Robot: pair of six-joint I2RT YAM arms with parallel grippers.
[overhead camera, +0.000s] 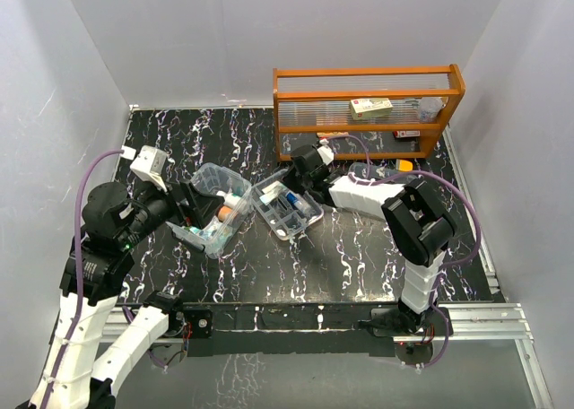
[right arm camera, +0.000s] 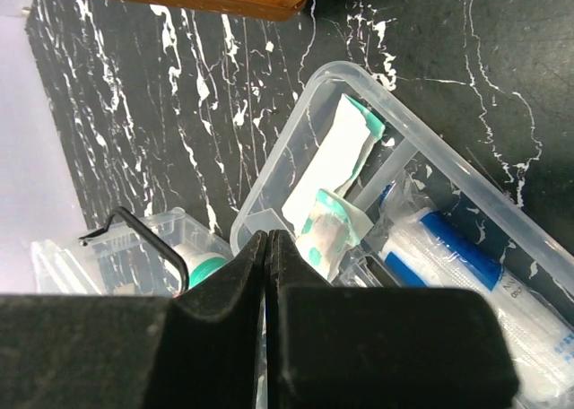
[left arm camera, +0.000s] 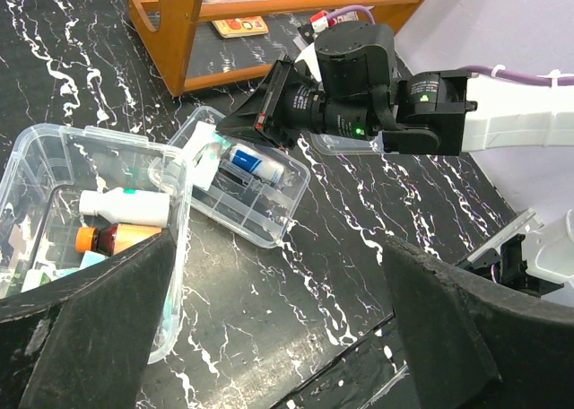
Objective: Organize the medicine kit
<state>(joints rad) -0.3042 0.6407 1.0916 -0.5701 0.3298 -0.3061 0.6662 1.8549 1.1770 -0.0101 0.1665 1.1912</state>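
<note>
Counter (overhead camera: 359,248): black, white-veined. The medicine kit is found in two parts at left-centre.

Clear box (left arm camera: 54,158): set just ahead of the left hand (left arm camera: 278,248). A white bottle (left arm camera: 124,204) is seen lying on its side inside, with an orange-capped brown bottle (left arm camera: 117,239) lying just beside it. Further packets are seen lower in the box but cannot be told apart.

Insert tray (right arm camera: 430,158): laid on the counter just right of the box. A blue-labelled tube (right arm camera: 466,256) is held in one compartment. A folded white sachet (right arm camera: 327,162) and a green-and-white packet (right arm camera: 327,234) are held in the neighbouring one.

Left hand: fingers spread wide, nothing pinched.

Right hand (right arm camera: 270,239): fingers pressed together, poised over the tray's end nearest the box.

Orange rack (overhead camera: 368,104): stood at the far edge, with a few small boxes on its shelves.
</note>
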